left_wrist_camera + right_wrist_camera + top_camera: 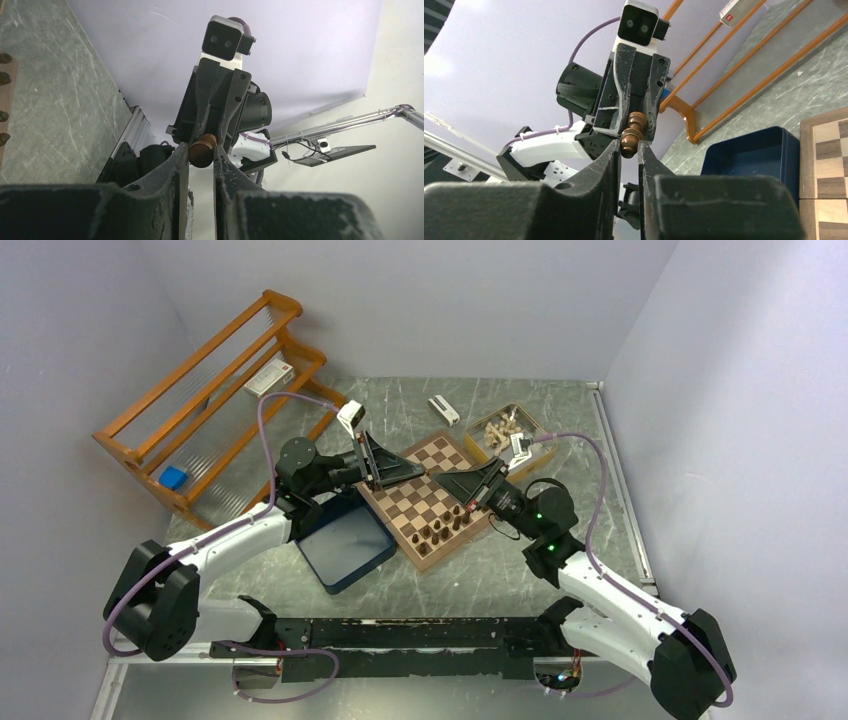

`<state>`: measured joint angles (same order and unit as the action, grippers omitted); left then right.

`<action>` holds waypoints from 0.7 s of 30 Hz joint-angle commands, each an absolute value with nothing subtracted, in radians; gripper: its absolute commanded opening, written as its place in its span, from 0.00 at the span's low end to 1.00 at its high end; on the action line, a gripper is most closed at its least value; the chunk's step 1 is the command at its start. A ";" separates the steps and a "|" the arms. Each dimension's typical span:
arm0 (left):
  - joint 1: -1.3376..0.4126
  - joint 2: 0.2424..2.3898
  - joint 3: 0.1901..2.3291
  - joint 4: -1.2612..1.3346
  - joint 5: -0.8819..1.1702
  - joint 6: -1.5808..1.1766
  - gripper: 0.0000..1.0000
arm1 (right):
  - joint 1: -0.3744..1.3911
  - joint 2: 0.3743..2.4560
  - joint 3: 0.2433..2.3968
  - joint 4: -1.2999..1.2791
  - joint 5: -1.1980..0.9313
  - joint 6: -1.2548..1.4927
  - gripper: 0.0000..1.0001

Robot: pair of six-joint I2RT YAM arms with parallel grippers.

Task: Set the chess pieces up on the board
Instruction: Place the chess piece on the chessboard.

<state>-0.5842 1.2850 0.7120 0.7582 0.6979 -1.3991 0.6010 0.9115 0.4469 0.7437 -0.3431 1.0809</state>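
Note:
One dark brown chess piece (202,150) is held in the air between both grippers, which meet tip to tip above the middle of the board (405,502). My left gripper (201,156) is shut on its flat end. My right gripper (629,146) is shut on its other end; the piece (631,134) shows there between both pairs of fingers. In the top view the left gripper (418,471) comes from the left and the right gripper (440,477) from the right. Several dark pieces (443,528) stand on the board's near rows.
A dark blue box (345,542) lies left of the board, also in the right wrist view (754,155). A tray of pale beige pieces (505,430) is behind the board at the right. A wooden rack (215,390) stands far left. A small white object (443,410) lies behind the board.

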 commanded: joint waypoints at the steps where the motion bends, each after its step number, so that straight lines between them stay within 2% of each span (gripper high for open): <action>1: -0.581 1.283 0.721 0.764 0.709 -1.366 0.09 | 0.594 0.913 0.437 0.811 -0.330 1.080 0.04; 2: -0.581 1.280 0.722 0.756 0.709 -1.361 0.09 | 0.594 0.913 0.431 0.817 -0.327 1.079 0.01; 5: -0.581 1.269 0.730 0.725 0.706 -1.337 0.15 | 0.595 0.902 0.424 0.804 -0.316 1.052 0.00; 9: -0.581 1.244 0.740 0.658 0.687 -1.282 0.40 | 0.593 0.865 0.437 0.686 -0.282 0.965 0.00; 14: -0.581 1.229 0.780 0.538 0.672 -1.193 0.58 | 0.585 0.822 0.474 0.499 -0.244 0.833 0.00; 16: -0.581 1.229 0.795 0.495 0.670 -1.151 0.62 | 0.581 0.803 0.506 0.388 -0.225 0.773 0.00; 19: -0.581 1.232 0.835 0.388 0.656 -1.041 0.78 | 0.579 0.781 0.588 0.151 -0.161 0.649 0.00; 21: -0.581 1.233 0.867 0.288 0.631 -0.944 0.82 | 0.578 0.782 0.653 -0.012 -0.106 0.546 0.00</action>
<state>-0.5842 1.2507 0.7906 0.4740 0.6754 -1.1427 0.5877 0.8062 0.5343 0.3187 -0.2180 0.7647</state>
